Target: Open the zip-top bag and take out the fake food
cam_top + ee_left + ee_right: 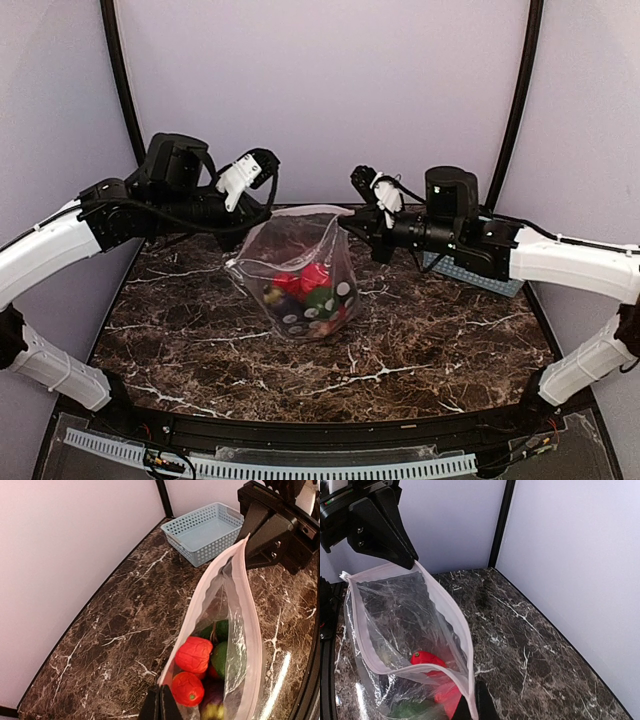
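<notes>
Light blue perforated plastic basket (202, 535) sits on dark brown white-veined marble table (420, 350), near table's far right corner. Pale lavender walls (320, 90) surround table.

basket (470, 275) mostly behind right arm (560, 262) — fake food (426, 658) cut off below

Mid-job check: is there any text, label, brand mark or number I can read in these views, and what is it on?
None can be read in any view.
The zip-top bag is clear and unprinted.
The fake food and the blue basket bear no lettering.
The left hand and the right hand show no legible marking.
</notes>
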